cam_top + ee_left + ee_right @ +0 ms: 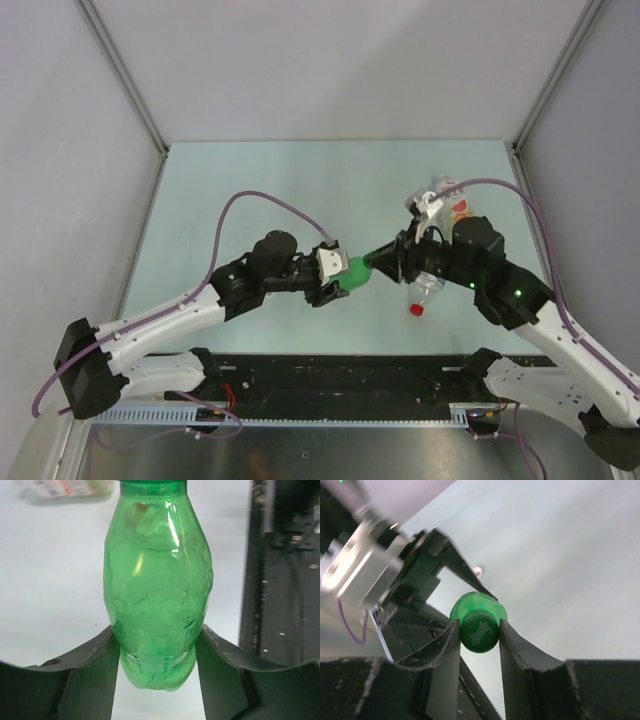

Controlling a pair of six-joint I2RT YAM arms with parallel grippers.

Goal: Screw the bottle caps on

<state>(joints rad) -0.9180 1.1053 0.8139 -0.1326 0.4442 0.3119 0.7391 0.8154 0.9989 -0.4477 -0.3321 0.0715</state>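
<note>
The small green bottle (356, 272) hangs sideways above the table between the two arms. My left gripper (343, 278) is shut on its lower body; in the left wrist view the bottle (157, 580) fills the frame, with both fingers pressed against its base. My right gripper (380, 263) is shut on the green cap (479, 630), which sits on the bottle's neck with the bottle's shoulder (470, 602) just behind it. A slim clear bottle (428, 286) wearing a red cap (417, 309) lies under the right arm. A wider clear bottle (452, 203) lies further back.
The left gripper's white housing (360, 565) shows behind the bottle in the right wrist view. A labelled bottle (65, 487) lies on the table beyond the green one. The black base rail (340, 375) runs along the near edge. Grey walls enclose the table.
</note>
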